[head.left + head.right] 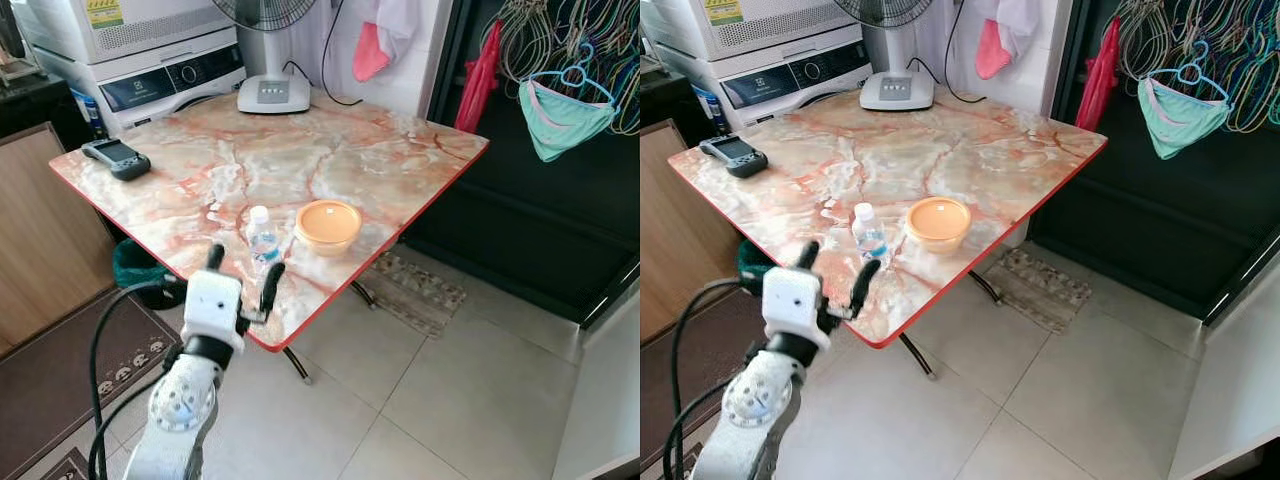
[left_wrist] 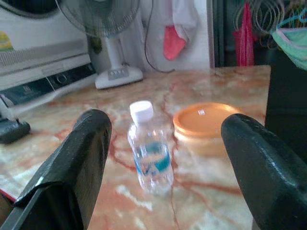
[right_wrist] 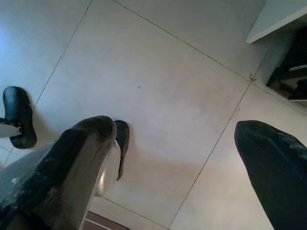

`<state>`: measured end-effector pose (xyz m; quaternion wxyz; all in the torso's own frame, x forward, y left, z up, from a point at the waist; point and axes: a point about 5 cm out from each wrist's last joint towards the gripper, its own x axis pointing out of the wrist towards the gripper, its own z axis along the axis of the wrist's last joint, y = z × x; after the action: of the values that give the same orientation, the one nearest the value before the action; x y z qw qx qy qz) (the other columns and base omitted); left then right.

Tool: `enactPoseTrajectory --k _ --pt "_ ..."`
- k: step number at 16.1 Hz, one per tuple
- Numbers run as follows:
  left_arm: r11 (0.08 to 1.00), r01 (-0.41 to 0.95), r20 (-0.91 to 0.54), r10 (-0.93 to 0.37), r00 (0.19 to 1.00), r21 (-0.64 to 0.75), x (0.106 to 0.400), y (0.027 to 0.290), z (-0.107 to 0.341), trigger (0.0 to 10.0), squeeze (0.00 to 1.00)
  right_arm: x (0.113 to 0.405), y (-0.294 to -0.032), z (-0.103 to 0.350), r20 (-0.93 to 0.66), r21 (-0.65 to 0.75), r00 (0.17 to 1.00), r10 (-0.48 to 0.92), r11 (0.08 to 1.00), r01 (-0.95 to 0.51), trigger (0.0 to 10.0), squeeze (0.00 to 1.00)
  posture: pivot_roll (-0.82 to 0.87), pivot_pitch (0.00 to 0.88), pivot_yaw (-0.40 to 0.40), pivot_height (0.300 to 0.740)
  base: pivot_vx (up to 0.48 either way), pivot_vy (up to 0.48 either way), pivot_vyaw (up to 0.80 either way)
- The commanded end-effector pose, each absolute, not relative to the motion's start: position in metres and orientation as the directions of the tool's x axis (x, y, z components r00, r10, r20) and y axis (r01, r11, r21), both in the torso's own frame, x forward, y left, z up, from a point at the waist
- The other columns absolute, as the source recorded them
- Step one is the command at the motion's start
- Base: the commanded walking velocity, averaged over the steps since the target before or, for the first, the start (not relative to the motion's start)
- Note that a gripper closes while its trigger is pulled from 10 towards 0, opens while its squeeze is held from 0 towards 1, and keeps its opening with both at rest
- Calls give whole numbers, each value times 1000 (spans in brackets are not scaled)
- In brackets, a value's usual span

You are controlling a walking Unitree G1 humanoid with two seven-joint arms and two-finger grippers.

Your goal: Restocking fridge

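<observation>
From the left eye, the left pincer (image 1: 243,272) hovers at the near edge of the counter (image 1: 200,160), fingers spread wide, lined up on the bottle (image 1: 262,238). That bottle stands near the front edge, just left of the orange bowl (image 1: 328,224), close but seemingly not touching. It is upright: long axis vertical, white cap on top.

Right eye, same story: the bottle (image 1: 869,235) sits just beyond the open fingertips, not yet between them.

Left wrist view now: the bottle (image 2: 149,153) is framed between the two black fingers (image 2: 72,167), a shade nearer one of them. My read: push straight forward, nudge sideways to centre it, and close on the body around the blue label, below the cap, minding the bowl (image 2: 206,125) behind it.

Right wrist view: the right pincer (image 3: 177,143) hangs idle over the tiled floor (image 3: 158,81), fingers apart.
</observation>
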<state>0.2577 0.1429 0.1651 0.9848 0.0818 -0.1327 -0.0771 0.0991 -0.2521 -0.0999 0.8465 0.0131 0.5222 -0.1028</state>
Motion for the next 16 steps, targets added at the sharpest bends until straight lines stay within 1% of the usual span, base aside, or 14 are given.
enactPoseTrajectory --k 1,3,4,16 --pt "977 95 276 -146 950 189 260 146 176 10000 0 100 -256 -98 -880 -102 444 -170 980 172 10000 0 205 19 -20 740 0 0 800" --pt "978 90 278 -140 950 186 261 147 177 10000 0 100 -255 -98 -881 -104 442 -171 980 171 10000 0 207 12 -21 740 0 0 800" --pt "979 89 276 -138 951 184 262 147 176 10000 0 100 -255 -99 -879 -88 446 -168 977 194 10000 0 208 6 -22 740 0 0 0" --pt "981 96 285 -141 948 166 266 144 182 10000 0 103 -255 -98 -879 -85 449 -161 979 185 10000 0 217 7 -33 740 0 0 0"
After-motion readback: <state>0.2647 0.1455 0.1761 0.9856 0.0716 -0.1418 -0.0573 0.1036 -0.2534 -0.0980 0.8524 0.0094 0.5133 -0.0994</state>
